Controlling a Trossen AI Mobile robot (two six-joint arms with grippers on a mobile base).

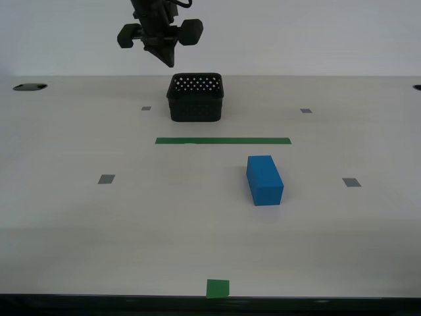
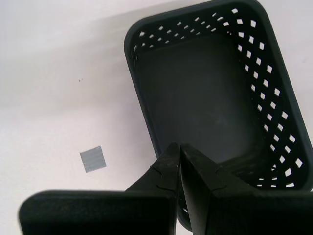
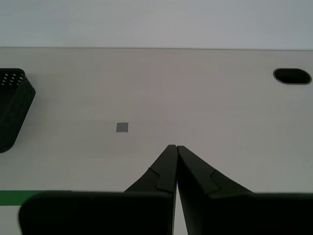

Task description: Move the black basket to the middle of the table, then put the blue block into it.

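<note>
1. You had my second gripper [image 2: 177,147] hanging above the black basket [image 1: 195,97], over its rim on the exterior view's left, with the jaws pressed together and nothing between them.
2. In the second wrist view the basket [image 2: 215,93] lay open beneath those closed fingertips, its floor bare, and a small grey square [image 2: 93,159] sat on the table [image 2: 49,73] just beside it.
3. The basket stood on the far part of the table [image 1: 66,217], just behind the green tape strip [image 1: 223,140].
4. The blue block [image 1: 264,180] lay on the near side of that strip, toward the exterior view's right, well apart from the basket and untouched.
5. A green square [image 1: 218,288] marked the table's near edge.
6. My first gripper [image 3: 175,147] was also closed and empty, held over bare tabletop. The basket [image 3: 13,107] showed at the edge of its view, along with a grey square [image 3: 122,127] and a dark oval hole [image 3: 292,76].
</note>
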